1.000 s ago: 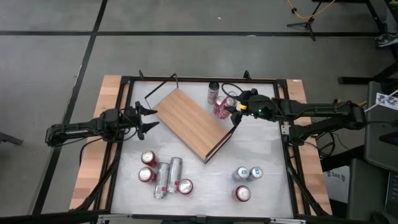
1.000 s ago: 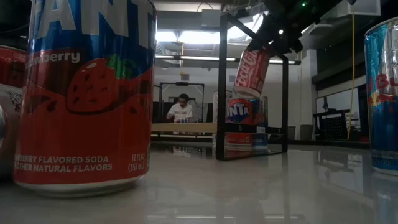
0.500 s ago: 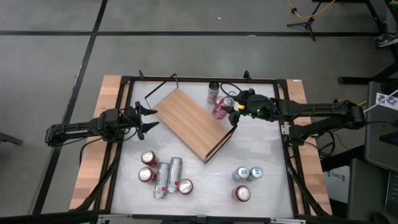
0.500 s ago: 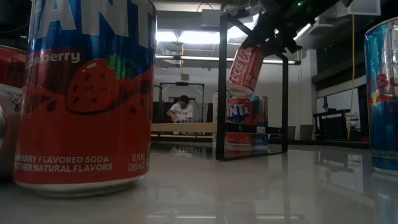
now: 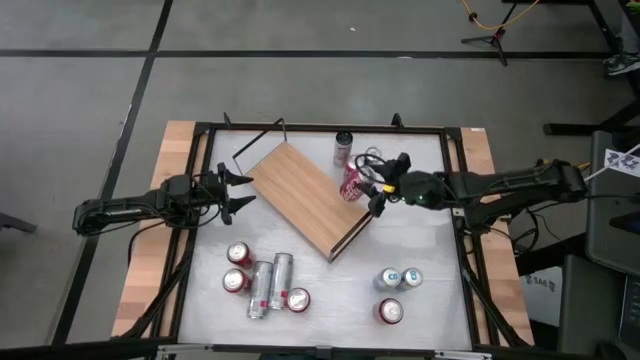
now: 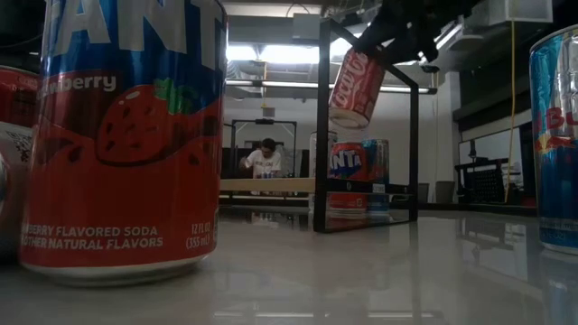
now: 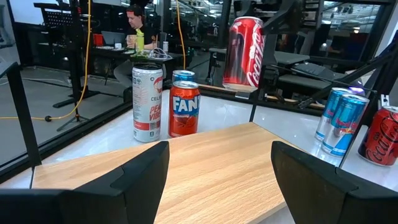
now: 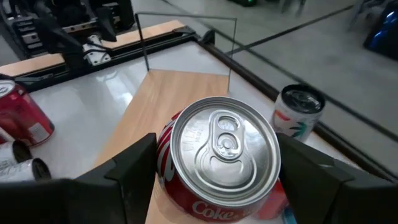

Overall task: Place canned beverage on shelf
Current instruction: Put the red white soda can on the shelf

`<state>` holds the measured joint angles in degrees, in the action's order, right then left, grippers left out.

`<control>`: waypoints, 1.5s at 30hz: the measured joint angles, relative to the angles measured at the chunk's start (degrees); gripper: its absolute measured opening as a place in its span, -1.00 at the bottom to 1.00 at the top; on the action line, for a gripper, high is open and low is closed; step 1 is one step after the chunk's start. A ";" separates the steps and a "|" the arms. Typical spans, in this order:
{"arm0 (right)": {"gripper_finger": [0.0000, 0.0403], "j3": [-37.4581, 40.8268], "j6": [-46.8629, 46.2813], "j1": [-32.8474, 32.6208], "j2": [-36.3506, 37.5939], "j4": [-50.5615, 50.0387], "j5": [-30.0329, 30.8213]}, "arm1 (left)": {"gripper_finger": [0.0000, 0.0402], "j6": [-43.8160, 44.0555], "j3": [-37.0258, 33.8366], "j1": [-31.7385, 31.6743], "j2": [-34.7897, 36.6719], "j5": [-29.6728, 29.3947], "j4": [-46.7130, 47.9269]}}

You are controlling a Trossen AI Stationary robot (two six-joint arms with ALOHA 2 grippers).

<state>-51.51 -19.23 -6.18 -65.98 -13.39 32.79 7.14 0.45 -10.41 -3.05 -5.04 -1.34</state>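
Observation:
The shelf (image 5: 300, 198), a light wooden board with black wire rails, lies slantwise mid-table and also shows in my left wrist view (image 7: 205, 168). A red Coca-Cola can (image 5: 353, 181) hangs over its far right end, with my right gripper (image 5: 376, 187) shut on it. In the low view the can (image 6: 355, 88) tilts in the air. My left gripper (image 5: 243, 191) stands open and level at the shelf's left end, touching nothing. My right gripper pinches the Coca-Cola can's side wall (image 8: 171, 146) between its two fingers (image 8: 127, 171), one on each side of the can. The fingers come from the table's right, slanting downward. The can is lifted clear and tilted, its lid (image 8: 225, 144) toward the wrist.
A white can (image 5: 344, 144) and a red Fanta can (image 7: 185, 107) stand beyond the shelf's far edge. Several cans (image 5: 262, 281) lie and stand near the front left. Two blue cans (image 5: 398, 277) and a red one (image 5: 390, 311) stand near the front right.
My right gripper has swung a little toward the table's near edge with the Coca-Cola can. The can has stayed clear of the table and has tipped further.

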 joint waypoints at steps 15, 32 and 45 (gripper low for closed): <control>0.36 0.00 -0.01 -4.28 -4.36 -0.08 6.17 | 0.38 0.00 0.00 -0.01 0.00 -0.02 0.01; 0.36 0.00 -0.01 -4.30 -9.29 0.07 2.03 | 0.38 0.35 0.00 0.00 0.00 -3.04 -8.78; 0.37 0.00 -0.04 -3.57 -9.84 -0.37 -0.06 | 0.38 1.79 0.00 0.02 -3.32 -3.93 -14.92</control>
<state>-51.51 -19.27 -9.74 -75.81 -13.76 32.73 8.93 0.45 -10.39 -6.37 -8.97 -16.26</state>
